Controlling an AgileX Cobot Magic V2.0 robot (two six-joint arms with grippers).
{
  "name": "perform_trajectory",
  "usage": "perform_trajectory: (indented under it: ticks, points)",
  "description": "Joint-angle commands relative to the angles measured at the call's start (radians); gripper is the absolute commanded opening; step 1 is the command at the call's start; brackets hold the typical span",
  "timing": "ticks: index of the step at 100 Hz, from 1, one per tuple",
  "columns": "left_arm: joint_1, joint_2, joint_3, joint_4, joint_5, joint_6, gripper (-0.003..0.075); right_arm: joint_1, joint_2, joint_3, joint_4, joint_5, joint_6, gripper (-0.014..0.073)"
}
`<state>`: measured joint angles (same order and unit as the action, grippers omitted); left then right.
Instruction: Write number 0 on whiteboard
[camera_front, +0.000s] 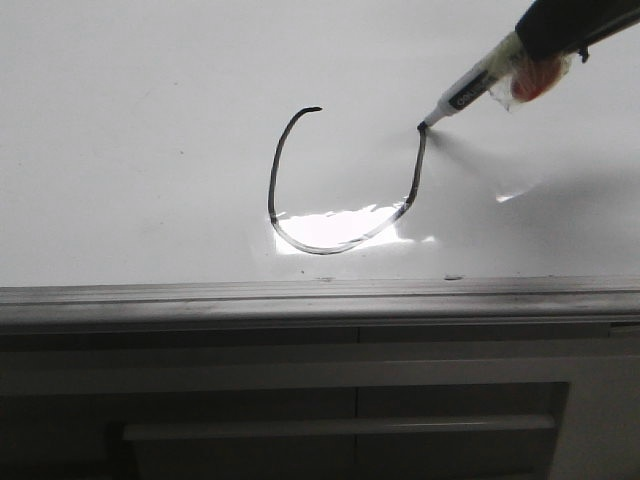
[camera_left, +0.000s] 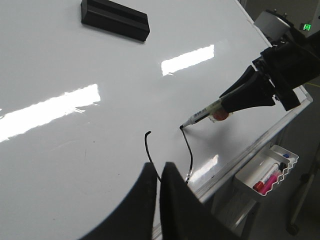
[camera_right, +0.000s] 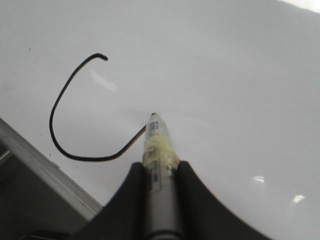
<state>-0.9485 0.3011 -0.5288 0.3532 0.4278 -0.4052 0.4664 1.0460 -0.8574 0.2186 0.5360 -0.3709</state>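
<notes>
The whiteboard carries the number 0 as a thin black stroke shaped like a U, open at the top. My right gripper is shut on a white marker. The marker tip touches the board at the stroke's upper right end. In the right wrist view the marker sits between the shut jaws of my right gripper, its tip on the stroke. My left gripper is shut and empty, well away from the stroke.
A grey metal edge strip runs along the board's near side. A black eraser lies on the board far from the stroke. A white tray with red and pink markers hangs below the board's edge.
</notes>
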Motion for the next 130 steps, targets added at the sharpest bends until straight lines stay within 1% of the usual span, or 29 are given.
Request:
perform_trajectory:
  ticks: [1,12,44,67,85,116,130]
  points:
    - [-0.006,0.009,-0.026,0.001,-0.073,-0.008,-0.0020,-0.010,0.023,-0.049,-0.039,-0.061,0.000,-0.0047]
    - [-0.006,0.009,-0.026,0.001,-0.073,-0.008,-0.0020,0.000,0.051,-0.069,-0.033,-0.061,0.000,-0.0047]
    - [-0.006,0.009,-0.026,-0.020,-0.073,-0.008,-0.0020,0.100,0.121,-0.130,-0.033,-0.087,0.000,-0.0047]
    - [-0.006,0.009,-0.026,-0.026,-0.073,-0.008,-0.0020,0.109,0.146,-0.132,-0.029,-0.090,0.000,-0.0047]
    - [-0.006,0.009,-0.026,-0.026,-0.073,-0.008,-0.0020,0.109,0.146,-0.132,-0.024,-0.120,0.000,-0.0047]
    - [-0.006,0.009,-0.026,-0.028,-0.073,-0.008,-0.0020,0.151,0.143,-0.133,-0.022,-0.147,0.000,-0.0047]
    - [-0.006,0.009,-0.026,-0.036,-0.073,-0.008,-0.0020,0.151,0.092,-0.183,-0.022,-0.048,0.000,-0.0047]
